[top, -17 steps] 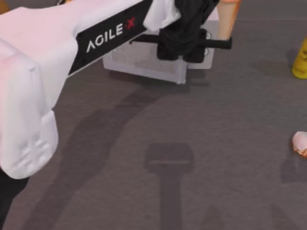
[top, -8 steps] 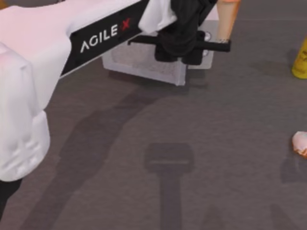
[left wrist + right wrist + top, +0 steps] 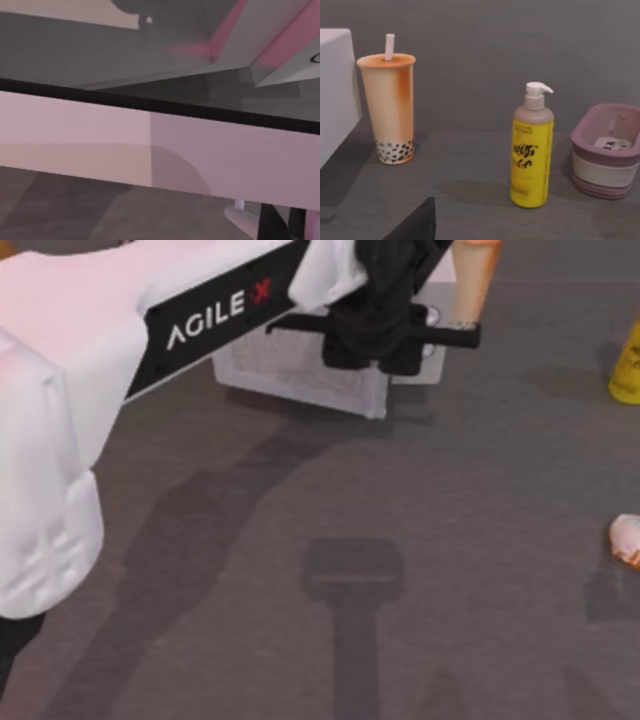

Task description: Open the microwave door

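Note:
The microwave (image 3: 441, 273) stands at the back of the table, mostly hidden under my left arm. Its door (image 3: 290, 368), pale with a speckled mesh window, stands slightly ajar, with the handle edge swung out toward the front. One silver knob (image 3: 432, 316) shows beside it. My left gripper (image 3: 372, 356) sits at that handle edge. In the left wrist view the pale door (image 3: 100, 135) fills the frame, and dark fingers (image 3: 276, 225) close round the handle bar (image 3: 245, 218). My right gripper is outside the top view; only one dark fingertip (image 3: 417, 225) shows in the right wrist view.
A bubble-tea cup (image 3: 472, 280) (image 3: 390, 110) stands just right of the microwave. A yellow pump bottle (image 3: 628, 360) (image 3: 532, 150) and a pink tub (image 3: 606, 150) stand farther right. A pale object (image 3: 625, 538) lies at the right edge.
One second ago my left arm and gripper stood slightly farther right and farther back; they shifted left and toward the front with the door edge. Nothing has visibly moved in the last half second.

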Controlling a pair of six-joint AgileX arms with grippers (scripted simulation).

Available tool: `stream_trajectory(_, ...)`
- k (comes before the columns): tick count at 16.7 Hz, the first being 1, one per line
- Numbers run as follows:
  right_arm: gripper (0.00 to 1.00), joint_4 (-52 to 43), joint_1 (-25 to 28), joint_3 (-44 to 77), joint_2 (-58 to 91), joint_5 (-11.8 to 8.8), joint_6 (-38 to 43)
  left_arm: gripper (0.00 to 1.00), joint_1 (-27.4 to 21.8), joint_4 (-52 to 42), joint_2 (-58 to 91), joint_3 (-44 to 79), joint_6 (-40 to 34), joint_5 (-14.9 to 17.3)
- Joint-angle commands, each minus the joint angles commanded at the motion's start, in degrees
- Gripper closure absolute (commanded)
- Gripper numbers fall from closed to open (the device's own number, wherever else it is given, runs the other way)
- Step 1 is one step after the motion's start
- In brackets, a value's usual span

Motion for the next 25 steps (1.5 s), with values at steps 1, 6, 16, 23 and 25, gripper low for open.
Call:
stream_trajectory(1, 0.0, 0.0, 0.0, 0.0, 0.0, 0.0, 0.0, 1.0, 0.0, 0.0, 0.0, 0.0, 0.0, 0.0)
stream_trajectory(6, 0.0, 0.0, 0.0, 0.0, 0.0, 0.0, 0.0, 1.0, 0.0, 0.0, 0.0, 0.0, 0.0, 0.0)
stream_trajectory(16, 0.0, 0.0, 0.0, 0.0, 0.0, 0.0, 0.0, 1.0, 0.28, 2.88, -3.38, -5.96, 3.29, 1.5)
stream_trajectory(23, 0.0, 0.0, 0.0, 0.0, 0.0, 0.0, 0.0, 1.0, 0.63, 5.28, -6.2, -10.13, 5.87, 2.92)
stream_trajectory(25, 0.0, 0.0, 0.0, 0.0, 0.0, 0.0, 0.0, 1.0, 0.63, 5.28, -6.2, -10.13, 5.87, 2.92)
